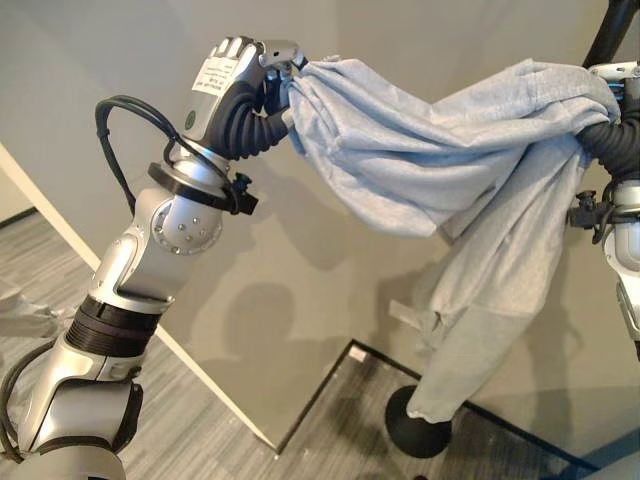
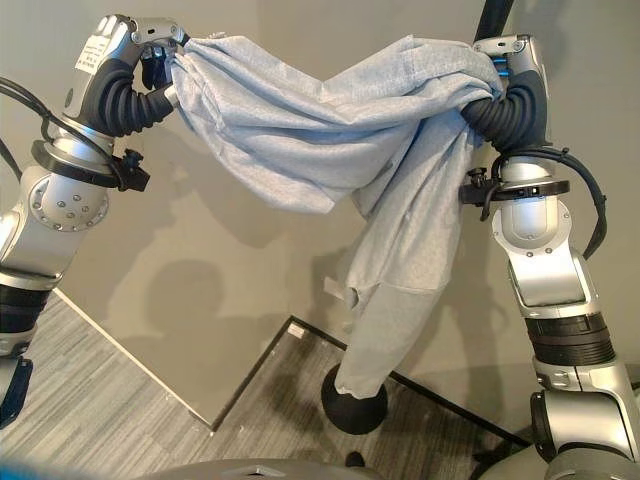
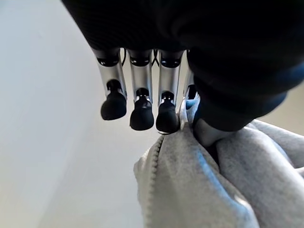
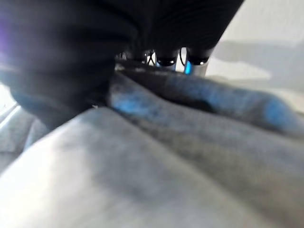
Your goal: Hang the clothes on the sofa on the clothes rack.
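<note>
Garment: a light grey garment (image 2: 330, 120) hung in the air between the two raised hands, sagging in the middle, with one long part trailing down toward five o'clock, its end just above the rack base.
Left hand: the left hand (image 1: 240, 62) sat at eleven o'clock in the left eye view; in its wrist view the thumb pinched a fold of the cloth against the fingers (image 3: 142, 111), the other fingertips curled just above the hem.
Right hand: the right hand (image 2: 505, 55) was at one o'clock in the right eye view, with cloth bunched over it.
Hidden: the right hand's fingers were partly buried in the fabric, closed in a grip on it; the right wrist view was mostly blurred grey cloth.
Rack: a black pole (image 2: 495, 15), cut off by the top edge at one o'clock, and a round black base (image 2: 352, 405) at six o'clock, partly behind the hanging cloth.
Room: a plain beige wall (image 1: 420, 40) behind the garment, meeting a grey striped carpet (image 1: 200, 430) at a pale skirting line.
</note>
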`<state>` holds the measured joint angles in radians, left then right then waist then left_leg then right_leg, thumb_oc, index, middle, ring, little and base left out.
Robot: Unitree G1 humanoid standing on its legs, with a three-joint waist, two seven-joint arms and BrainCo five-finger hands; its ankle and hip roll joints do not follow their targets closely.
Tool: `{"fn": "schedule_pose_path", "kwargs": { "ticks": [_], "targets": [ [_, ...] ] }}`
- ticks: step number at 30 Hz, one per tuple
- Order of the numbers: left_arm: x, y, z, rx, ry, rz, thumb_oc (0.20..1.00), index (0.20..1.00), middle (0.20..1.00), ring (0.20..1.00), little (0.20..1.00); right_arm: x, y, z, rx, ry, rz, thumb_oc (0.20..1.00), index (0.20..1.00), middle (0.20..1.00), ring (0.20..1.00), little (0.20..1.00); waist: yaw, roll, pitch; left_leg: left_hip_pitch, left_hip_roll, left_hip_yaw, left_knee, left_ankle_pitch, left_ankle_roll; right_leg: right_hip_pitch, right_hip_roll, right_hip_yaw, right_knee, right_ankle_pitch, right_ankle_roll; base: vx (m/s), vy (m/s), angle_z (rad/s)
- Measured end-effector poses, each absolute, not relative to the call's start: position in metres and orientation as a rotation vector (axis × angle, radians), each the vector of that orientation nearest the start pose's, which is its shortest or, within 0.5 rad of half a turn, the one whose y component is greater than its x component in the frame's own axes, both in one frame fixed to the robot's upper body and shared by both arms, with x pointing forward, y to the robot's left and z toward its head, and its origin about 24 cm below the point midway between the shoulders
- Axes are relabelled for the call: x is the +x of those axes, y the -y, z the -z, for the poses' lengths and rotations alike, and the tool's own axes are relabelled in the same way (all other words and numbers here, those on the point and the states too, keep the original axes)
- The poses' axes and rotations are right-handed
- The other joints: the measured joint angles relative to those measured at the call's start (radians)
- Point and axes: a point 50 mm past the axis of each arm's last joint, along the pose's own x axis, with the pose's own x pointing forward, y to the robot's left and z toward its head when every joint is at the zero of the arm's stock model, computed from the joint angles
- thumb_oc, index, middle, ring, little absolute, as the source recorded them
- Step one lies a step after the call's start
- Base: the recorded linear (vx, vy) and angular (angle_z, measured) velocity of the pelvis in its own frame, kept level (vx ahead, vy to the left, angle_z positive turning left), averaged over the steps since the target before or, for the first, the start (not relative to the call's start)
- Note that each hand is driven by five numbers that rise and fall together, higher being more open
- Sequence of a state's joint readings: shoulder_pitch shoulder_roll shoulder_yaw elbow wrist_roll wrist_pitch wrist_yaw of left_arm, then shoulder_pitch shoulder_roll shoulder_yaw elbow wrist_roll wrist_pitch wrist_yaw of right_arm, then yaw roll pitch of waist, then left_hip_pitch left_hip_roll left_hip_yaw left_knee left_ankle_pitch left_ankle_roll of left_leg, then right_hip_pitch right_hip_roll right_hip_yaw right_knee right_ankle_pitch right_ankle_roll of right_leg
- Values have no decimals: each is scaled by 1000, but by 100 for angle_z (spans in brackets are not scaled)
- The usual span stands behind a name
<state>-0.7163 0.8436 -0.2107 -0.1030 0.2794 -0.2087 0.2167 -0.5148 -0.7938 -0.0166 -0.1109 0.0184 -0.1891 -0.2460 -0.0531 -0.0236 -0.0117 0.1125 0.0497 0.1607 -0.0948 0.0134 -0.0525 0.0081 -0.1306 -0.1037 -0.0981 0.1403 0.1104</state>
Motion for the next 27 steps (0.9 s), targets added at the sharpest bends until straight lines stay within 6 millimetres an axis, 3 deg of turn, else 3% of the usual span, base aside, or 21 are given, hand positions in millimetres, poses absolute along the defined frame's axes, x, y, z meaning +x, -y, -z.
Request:
{"fn": "schedule_pose_path", "kwargs": {
  "ticks": [5,11,17,21,25,27],
  "targets": [
    [288,-171,-298,1036,1086,-26,200,200,200,200,200,277,233,-285,-650,943,233,200,200,200,200,200,-3,3,-1,15,2,18,-5,-13,-10,2,-2,14,-5,-11,13,6,48,-12],
    [277,-161,-303,1016,1166,5,200,200,200,200,200,257,242,-297,-639,1042,297,200,200,200,200,200,-10,3,-1,18,2,29,-4,-15,-7,-3,1,31,-5,-10,13,30,28,-6],
    [273,-159,-304,994,1188,3,200,200,200,200,200,248,242,-296,-613,1077,312,200,200,200,200,200,-27,3,-1,30,4,47,-4,-18,-8,0,5,44,-5,-11,14,18,6,-8],
    [266,-155,-307,984,1229,15,200,200,200,200,200,236,253,-292,-626,1082,352,200,200,200,200,200,-34,5,-3,31,4,52,-4,-23,-7,-1,5,49,-5,-13,16,23,7,-3],
    [265,-154,-307,981,1242,23,200,200,200,200,200,229,254,-295,-629,1110,371,200,200,200,200,200,-63,19,-15,42,3,61,-5,-29,-8,1,6,57,-5,-15,19,48,16,-8],
    [259,-150,-308,973,1276,41,200,200,200,200,200,216,255,-297,-597,1177,414,200,200,200,200,200,-79,34,-33,49,2,73,-5,-35,-7,2,6,66,-5,-17,22,26,7,-14]
  ]
}}
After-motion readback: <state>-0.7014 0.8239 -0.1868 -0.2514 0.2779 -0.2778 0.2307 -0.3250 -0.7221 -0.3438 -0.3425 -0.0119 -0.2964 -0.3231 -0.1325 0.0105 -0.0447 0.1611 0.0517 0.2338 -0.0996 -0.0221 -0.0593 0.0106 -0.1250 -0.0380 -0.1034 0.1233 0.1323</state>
